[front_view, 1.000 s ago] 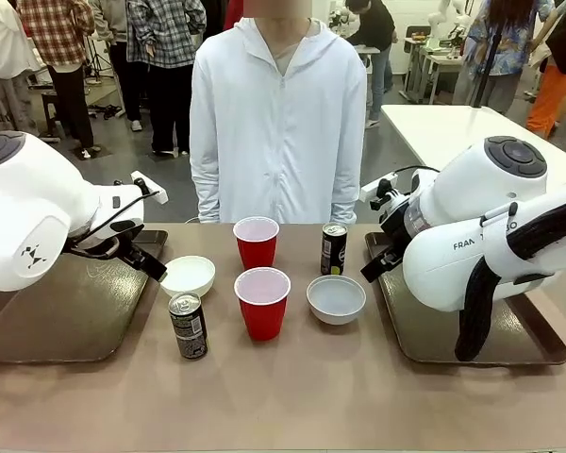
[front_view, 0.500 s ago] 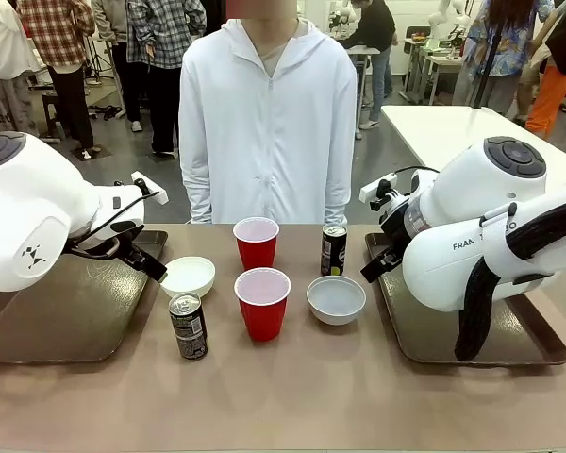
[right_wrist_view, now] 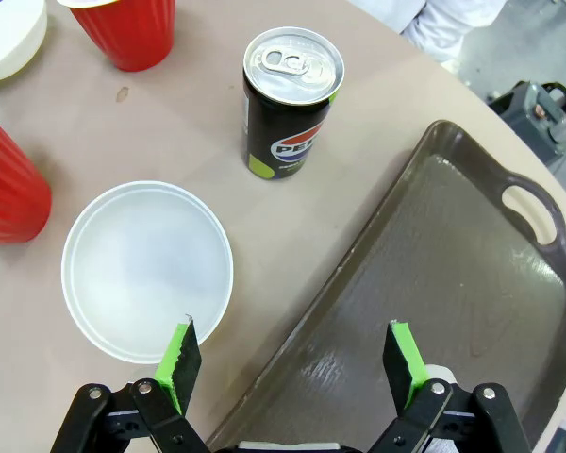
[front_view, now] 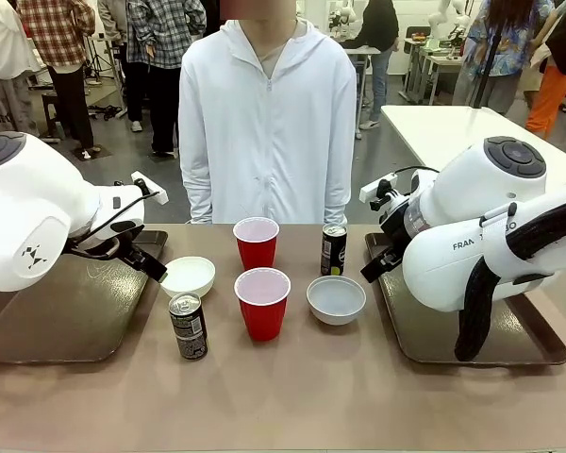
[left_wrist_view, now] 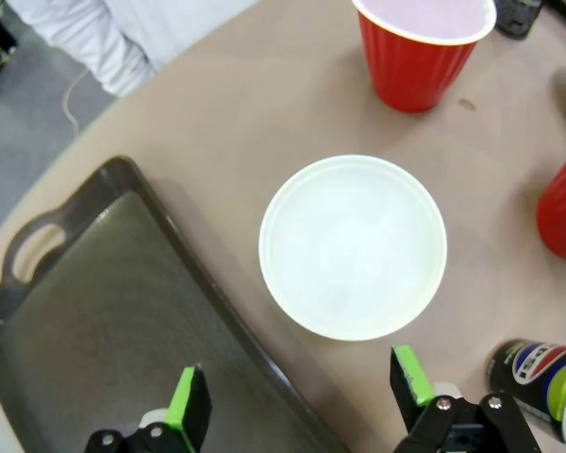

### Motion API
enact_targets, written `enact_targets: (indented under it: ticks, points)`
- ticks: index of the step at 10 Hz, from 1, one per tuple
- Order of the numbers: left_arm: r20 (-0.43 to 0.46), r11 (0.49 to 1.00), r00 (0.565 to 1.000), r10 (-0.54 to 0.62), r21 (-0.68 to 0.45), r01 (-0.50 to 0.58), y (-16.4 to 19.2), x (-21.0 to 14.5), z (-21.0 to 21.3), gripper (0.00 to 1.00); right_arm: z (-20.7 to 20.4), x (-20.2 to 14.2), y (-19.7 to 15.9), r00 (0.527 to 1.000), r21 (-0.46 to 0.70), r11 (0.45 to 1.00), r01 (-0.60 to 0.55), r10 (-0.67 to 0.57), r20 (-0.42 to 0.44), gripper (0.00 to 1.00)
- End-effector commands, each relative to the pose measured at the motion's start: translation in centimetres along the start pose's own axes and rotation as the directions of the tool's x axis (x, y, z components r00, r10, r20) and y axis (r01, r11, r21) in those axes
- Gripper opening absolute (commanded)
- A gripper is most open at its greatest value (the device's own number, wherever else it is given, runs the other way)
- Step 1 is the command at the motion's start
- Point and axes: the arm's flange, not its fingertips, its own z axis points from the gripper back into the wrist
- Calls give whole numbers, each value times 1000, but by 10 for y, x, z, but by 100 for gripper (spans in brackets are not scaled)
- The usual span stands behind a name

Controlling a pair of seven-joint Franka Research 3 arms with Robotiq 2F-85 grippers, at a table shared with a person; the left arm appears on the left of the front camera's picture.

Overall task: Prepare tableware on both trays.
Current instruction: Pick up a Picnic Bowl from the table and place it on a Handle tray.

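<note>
Between the two dark brown trays (front_view: pixel 57 311) (front_view: pixel 524 330), the tableware stands on the table: two red cups (front_view: pixel 256 242) (front_view: pixel 262 302), two dark cans (front_view: pixel 188 326) (front_view: pixel 333 249), a white bowl (front_view: pixel 189 276) and a pale grey bowl (front_view: pixel 336 298). My left gripper (left_wrist_view: pixel 299 392) hovers open over the near rim of the white bowl (left_wrist_view: pixel 353 247), at the left tray's edge (left_wrist_view: pixel 85 321). Open as well, my right gripper (right_wrist_view: pixel 292 359) hangs above the gap between the grey bowl (right_wrist_view: pixel 146 269) and the right tray (right_wrist_view: pixel 453 274), with the can (right_wrist_view: pixel 291 102) beyond. Neither holds anything.
A person in a white hooded jacket (front_view: pixel 269 123) stands at the far edge of the table, hands out of sight. Both trays are bare inside. Bare table top (front_view: pixel 292 396) lies in front of the cups and cans.
None of the tableware or arms has moved. The person shifted slightly to the left a second ago and has stood still since.
</note>
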Motion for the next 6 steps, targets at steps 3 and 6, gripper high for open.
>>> enact_targets:
  ticks: [3, 6]
  points:
    - [-52, 998, 997, -58, 2, 58, -7, -2, 27, 100, 19, -8, 5, 996, 24, 999, -28, 30, -80, 100]
    - [-106, 990, 989, -105, -108, 93, -9, -27, 107, 100, 82, -42, 21, 983, 60, 998, -16, 27, -184, 100]
